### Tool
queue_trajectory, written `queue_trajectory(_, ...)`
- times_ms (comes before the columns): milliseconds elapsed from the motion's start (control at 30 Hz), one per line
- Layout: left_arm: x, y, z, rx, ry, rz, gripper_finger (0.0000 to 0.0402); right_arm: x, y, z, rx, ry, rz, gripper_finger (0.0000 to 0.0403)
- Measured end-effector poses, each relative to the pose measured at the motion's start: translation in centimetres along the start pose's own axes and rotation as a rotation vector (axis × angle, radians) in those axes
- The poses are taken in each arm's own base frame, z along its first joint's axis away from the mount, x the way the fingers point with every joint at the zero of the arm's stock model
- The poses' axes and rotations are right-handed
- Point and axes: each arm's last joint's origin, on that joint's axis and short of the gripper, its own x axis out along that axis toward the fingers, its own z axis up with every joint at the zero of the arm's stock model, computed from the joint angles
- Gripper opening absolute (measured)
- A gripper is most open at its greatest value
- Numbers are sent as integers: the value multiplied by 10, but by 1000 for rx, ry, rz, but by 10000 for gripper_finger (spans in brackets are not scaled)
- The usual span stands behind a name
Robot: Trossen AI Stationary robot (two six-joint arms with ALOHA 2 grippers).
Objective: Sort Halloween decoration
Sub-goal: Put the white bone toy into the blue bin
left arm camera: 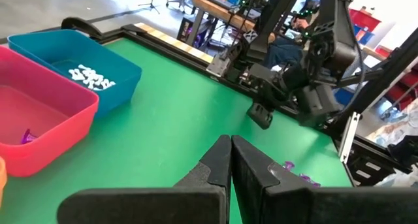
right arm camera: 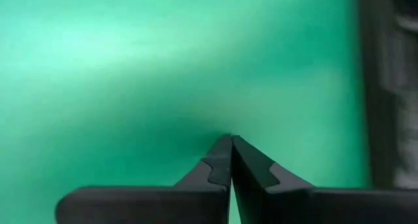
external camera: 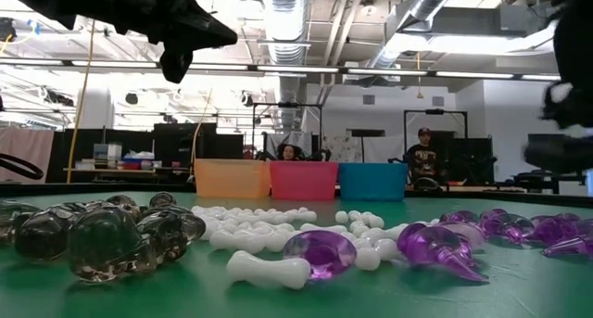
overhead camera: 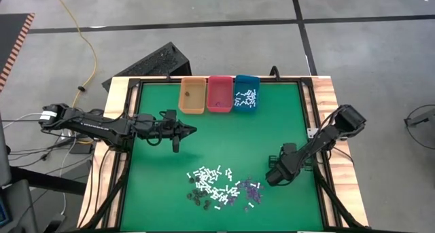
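right claw (overhead camera: 270, 181): pinched shut on bare mat, holding nothing | fix: reopen, shift left onto purple bits (overhead camera: 250, 188) | left claw (overhead camera: 192, 130): shut, waiting mid-table

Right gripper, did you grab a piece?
No. The right gripper is shut with nothing between its fingers. The left gripper is shut empty too.

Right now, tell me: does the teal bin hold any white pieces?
Yes, the high view shows a cluster of white pieces lying inside the teal bin, beside the pink bin.
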Motion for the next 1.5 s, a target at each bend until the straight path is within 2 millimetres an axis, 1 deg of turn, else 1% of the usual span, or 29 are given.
queue_trajectory(167, 0, 0, 0, -1, -3, -1, 0, -11, 2, 3, -34, -47, 66, 35)
queue_trajectory(267, 0, 0, 1, -1, -7, -3, 0, -17, 4, 3, -142, -110, 121, 38)
queue_trajectory(300, 0, 0, 1, -1, -7, -3, 0, -19, 2, 3, -183, -139, 117, 41)
queue_trajectory(367, 0, -1, 1, -1, -5, -10, 0, -24, -3, 2, -218, -141, 105, 53)
queue_trajectory(467, 0, -1, 0, 4, 7, -34, 0, -31, -16, -1, -306, -78, 79, 83)
queue_trajectory(567, 0, -2, 0, 25, 16, -55, 0, -38, -29, -2, -406, 2, 64, 126)
queue_trajectory(700, 0, -2, 0, 22, 16, -57, 0, -47, -43, 4, -541, 94, 16, 182)
queue_trajectory(800, 0, -2, 0, 20, 16, -57, 0, -50, -47, 11, -645, 154, 19, 204)
queue_trajectory(900, 0, -2, 0, 17, 15, -57, 0, -45, -48, 17, -715, 205, 56, 207)
queue_trajectory(1000, 0, -2, 0, 16, 14, -53, 0, -38, -48, 20, -773, 261, 93, 201)
queue_trajectory(1133, 0, -2, 0, 16, 12, -50, 0, -30, -47, 24, -840, 282, 148, 195)
queue_trajectory(1333, 0, -1, 1, 21, 0, -22, 0, -15, -43, 30, -888, 333, 190, 195)
queue_trajectory(1500, 0, 0, 1, 21, -8, -2, 0, 1, -42, 33, -907, 383, 174, 195)
